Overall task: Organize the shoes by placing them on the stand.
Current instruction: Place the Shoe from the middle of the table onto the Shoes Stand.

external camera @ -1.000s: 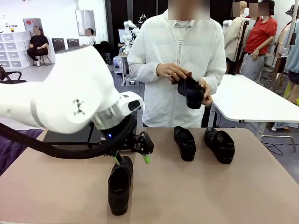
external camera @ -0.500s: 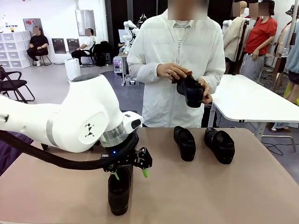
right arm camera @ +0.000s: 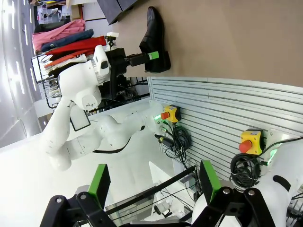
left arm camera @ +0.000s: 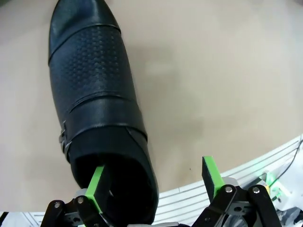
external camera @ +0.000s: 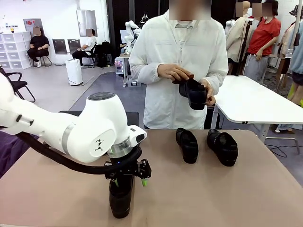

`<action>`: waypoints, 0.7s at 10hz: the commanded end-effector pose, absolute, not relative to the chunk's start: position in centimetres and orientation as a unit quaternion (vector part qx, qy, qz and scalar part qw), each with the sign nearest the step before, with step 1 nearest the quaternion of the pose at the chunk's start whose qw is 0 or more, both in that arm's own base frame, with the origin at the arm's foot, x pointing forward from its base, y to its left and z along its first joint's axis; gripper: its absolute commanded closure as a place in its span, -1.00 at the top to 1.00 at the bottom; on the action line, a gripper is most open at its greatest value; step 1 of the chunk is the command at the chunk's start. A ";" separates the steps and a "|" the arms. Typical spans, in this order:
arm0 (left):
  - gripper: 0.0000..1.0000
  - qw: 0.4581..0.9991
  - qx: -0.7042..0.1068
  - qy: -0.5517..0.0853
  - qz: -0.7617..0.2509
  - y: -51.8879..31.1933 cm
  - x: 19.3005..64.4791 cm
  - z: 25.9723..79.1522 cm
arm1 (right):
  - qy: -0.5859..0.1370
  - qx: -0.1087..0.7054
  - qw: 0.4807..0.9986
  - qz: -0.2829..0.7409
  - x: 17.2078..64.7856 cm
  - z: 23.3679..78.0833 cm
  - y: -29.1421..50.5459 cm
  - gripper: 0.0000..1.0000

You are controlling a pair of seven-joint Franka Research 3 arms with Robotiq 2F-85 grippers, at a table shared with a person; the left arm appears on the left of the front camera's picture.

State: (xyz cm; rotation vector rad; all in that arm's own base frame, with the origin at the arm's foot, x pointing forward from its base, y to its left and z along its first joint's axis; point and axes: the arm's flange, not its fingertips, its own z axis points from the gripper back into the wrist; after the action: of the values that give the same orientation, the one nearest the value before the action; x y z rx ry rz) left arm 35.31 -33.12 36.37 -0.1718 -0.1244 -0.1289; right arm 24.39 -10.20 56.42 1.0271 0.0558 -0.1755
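near shoe (left arm camera: 92, 94) flat on counter (external camera: 227, 194) | left gripper (left arm camera: 154, 182) fingers apart, straddling heel-collar side wall, not clamped | right gripper (right arm camera: 151, 184) fingers apart | likely light, stiff-soled, glossy-slippery; pinch collar wall

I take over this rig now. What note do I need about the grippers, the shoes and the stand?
Left gripper: open, low at the heel of the near shoe, one pad over its opening, one beside it; no grip.
Right gripper: open, empty, off the table.
Two more shoes lie on the table; the person's hands hold the fourth shoe.
Stand: behind the left arm, partly hidden; no shoe seen on it.
Left: all four shoes.
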 end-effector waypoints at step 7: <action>-1.00 0.996 -0.067 -0.044 -0.026 -34.2 36.5 35.9 | 0.026 0.488 0.869 -0.074 24.2 56.5 -10.5 1.00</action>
State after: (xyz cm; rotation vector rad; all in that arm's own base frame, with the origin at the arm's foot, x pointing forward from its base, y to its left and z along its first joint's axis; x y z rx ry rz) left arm 36.34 -33.82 35.61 -0.1721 -0.0823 -0.0762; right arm 24.39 -10.20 56.42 1.0271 0.0559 -0.1755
